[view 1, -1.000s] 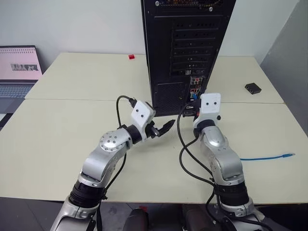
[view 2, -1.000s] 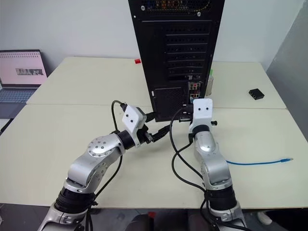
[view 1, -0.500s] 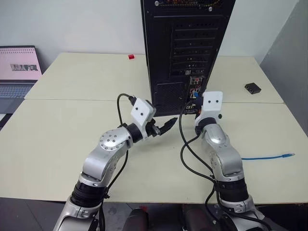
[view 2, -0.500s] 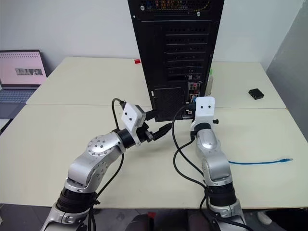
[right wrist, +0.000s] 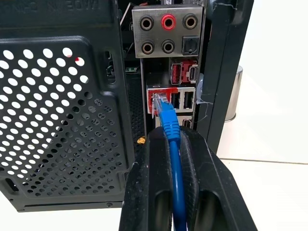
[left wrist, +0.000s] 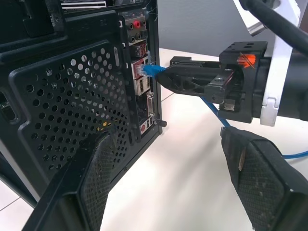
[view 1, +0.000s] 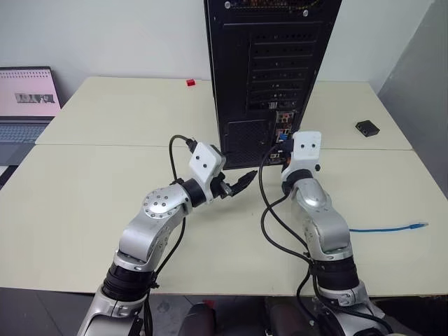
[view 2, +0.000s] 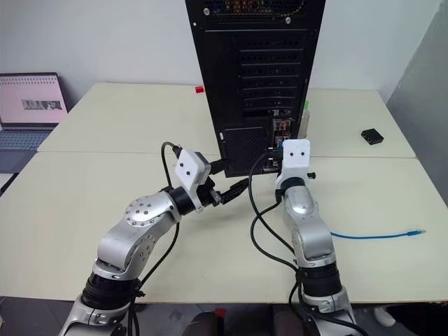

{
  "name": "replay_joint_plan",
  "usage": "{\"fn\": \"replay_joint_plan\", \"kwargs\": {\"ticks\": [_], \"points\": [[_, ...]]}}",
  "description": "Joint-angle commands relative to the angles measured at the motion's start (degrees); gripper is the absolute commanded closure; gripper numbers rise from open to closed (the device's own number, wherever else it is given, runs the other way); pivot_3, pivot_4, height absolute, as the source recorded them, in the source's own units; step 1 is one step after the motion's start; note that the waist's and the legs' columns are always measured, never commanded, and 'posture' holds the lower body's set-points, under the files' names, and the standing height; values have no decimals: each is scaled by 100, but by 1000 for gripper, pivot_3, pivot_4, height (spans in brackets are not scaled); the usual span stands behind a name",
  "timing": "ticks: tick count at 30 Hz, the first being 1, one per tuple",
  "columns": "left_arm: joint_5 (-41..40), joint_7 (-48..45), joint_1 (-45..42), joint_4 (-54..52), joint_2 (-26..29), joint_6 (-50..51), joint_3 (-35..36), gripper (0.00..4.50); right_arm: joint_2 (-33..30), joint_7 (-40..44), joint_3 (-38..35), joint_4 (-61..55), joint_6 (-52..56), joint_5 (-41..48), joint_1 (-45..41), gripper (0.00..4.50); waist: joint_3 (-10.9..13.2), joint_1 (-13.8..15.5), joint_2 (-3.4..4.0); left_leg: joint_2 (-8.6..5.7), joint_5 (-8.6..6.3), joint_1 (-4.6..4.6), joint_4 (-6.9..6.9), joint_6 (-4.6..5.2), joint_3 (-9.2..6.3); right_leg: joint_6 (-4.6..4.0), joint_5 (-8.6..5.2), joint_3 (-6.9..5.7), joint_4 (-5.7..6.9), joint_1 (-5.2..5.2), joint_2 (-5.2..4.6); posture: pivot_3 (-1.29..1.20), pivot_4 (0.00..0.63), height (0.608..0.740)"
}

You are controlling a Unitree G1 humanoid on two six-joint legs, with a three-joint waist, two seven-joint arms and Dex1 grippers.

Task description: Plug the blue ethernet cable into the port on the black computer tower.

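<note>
The black computer tower (view 1: 269,70) stands upright at the table's middle, its back panel facing me. My right gripper (right wrist: 169,132) is shut on the blue ethernet cable (right wrist: 174,163) just behind its plug (right wrist: 161,103). The plug's tip rests at the port (right wrist: 155,98) in the connector strip; I cannot tell how deep it sits. The rest of the cable trails over the table to the right (view 1: 385,228). My left gripper (left wrist: 166,134) is open and holds nothing, hovering level just left of the right gripper (left wrist: 166,77) and pointing at the tower's lower back.
A laptop (view 1: 28,98) sits at the far left. On the right of the table lies a small black box (view 1: 367,128), and a tiny red block (view 1: 191,82) is behind the tower's left side. A metal cylinder (right wrist: 234,94) stands beside the tower. Black arm cables (view 1: 273,217) loop between my arms.
</note>
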Motion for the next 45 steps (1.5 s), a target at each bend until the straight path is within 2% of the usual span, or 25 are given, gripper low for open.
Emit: {"fn": "replay_joint_plan", "kwargs": {"ticks": [1,11,25,27,38,42,45], "points": [[39,-30,-51,-149,-45,-147,72,888,112,-5,-104,-130,11,24,-238,4500,0,1,0,0,0,0,0,0,0,0,0,0,0,0,0,0,150,740],[85,-24,-8,-105,-22,-194,120,888,325,31,-63,-7,247,15,-587,4500,1,-37,1,1,0,0,0,0,1,0,0,2,1,-3,1,0,150,740],[222,29,-1,26,-138,-312,136,888,248,246,-174,405,152,59,-903,4500,1,-197,2,3,1,6,1,2,7,-2,2,12,5,-3,4,0,150,740],[268,23,-20,112,-115,-365,163,875,213,296,-173,313,193,67,-796,3819,1,-207,1,3,1,6,1,2,7,-2,2,12,4,-3,4,0,150,740],[472,-132,-170,674,160,-607,427,875,-412,893,-46,-1343,978,156,267,1425,1,-101,1,-3,0,-21,-10,0,7,0,0,10,-7,-23,-8,0,150,740],[466,-324,-419,910,455,-471,549,875,-967,1488,-190,-2177,1404,449,591,738,2,-93,1,-3,0,-19,-7,0,3,0,0,5,-1,-22,-4,0,150,740],[459,-538,-570,1060,658,-513,564,875,-1478,1929,-405,-2439,1577,698,628,42,2,-95,1,-3,1,-15,-5,1,4,1,0,5,-2,-19,-1,0,150,740]]}}
